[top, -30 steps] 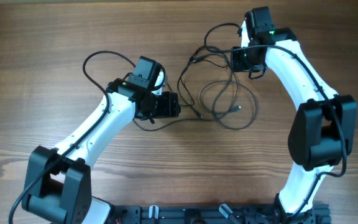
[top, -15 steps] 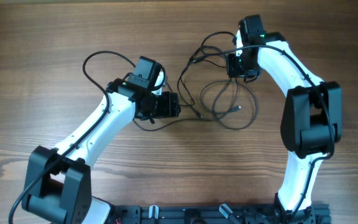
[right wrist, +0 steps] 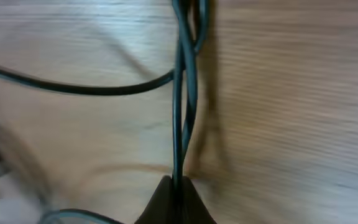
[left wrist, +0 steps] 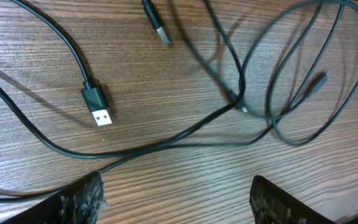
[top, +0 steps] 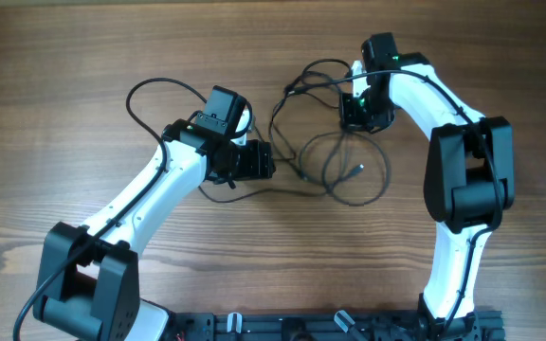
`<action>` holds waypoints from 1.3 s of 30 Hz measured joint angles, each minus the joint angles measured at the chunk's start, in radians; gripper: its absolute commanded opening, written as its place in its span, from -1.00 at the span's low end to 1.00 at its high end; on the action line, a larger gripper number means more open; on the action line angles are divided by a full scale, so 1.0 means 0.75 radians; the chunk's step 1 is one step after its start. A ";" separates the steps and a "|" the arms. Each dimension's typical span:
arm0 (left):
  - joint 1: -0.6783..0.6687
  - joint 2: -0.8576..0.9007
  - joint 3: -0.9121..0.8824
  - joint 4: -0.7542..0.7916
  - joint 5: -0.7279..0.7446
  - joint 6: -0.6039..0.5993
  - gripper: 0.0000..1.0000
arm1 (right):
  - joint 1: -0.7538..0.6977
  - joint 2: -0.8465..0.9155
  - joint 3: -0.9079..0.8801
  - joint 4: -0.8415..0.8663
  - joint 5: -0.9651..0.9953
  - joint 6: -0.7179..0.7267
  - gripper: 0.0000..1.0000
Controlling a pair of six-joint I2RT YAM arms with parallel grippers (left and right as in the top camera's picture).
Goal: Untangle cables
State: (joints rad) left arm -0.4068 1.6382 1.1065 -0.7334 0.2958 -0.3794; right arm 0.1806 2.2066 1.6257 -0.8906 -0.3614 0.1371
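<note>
**Overhead.** A brown wood-grain tabletop (top: 45,57) fills the view, with the arm bases at its near edge. The thin black flexible cables (top: 358,170) lie in loose, overlapping loops at mid-table between the two arms. One strand trails toward the left arm. The left claw (top: 262,161) is held raised, just left of the loops. The right claw (top: 353,112) is at the far side of the tangle, down on the strands. A thicker black wire (top: 136,99) arcs out from the left arm. Bare wood shows along the far side and on both outer flanks.

**Left wrist.** The left claw is open, its dark fingertips (left wrist: 82,199) wide apart at the bottom edge with only wood between them. One cable strand crosses just ahead of the tips. A black USB plug with a silver tip (left wrist: 97,106) lies flat to the left, and a second slim plug (left wrist: 157,25) lies near the top. The loops overlap at right.

**Right wrist.** The view is blurred. The right claw is closed, pinching two black strands that rise from its tips, twisted round each other. Another strand branches off to the left over pale wood.
</note>
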 measured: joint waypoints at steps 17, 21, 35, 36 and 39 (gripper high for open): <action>0.000 0.000 -0.001 0.000 0.000 0.000 0.55 | 0.011 -0.570 -0.005 -0.349 -0.606 -0.428 -0.90; 0.000 0.000 0.000 0.000 0.000 0.000 0.55 | 0.014 -0.570 -0.005 -0.295 -0.763 -0.488 -0.91; 0.000 0.001 -0.001 0.234 0.403 -0.005 0.80 | 0.014 -0.570 -0.005 -0.160 -0.912 -0.348 -0.91; 0.000 0.000 -0.001 0.274 0.465 -0.005 0.80 | 0.014 -0.570 -0.005 -0.146 -0.953 -0.335 -0.91; 0.000 0.001 -0.001 0.360 0.611 -0.005 0.82 | 0.016 -0.570 -0.005 -0.110 -1.041 -0.286 -0.91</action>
State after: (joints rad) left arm -0.4068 1.6386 1.1061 -0.4637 0.7544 -0.3832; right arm 0.1925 1.7790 1.6218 -0.9730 -1.1419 -0.0772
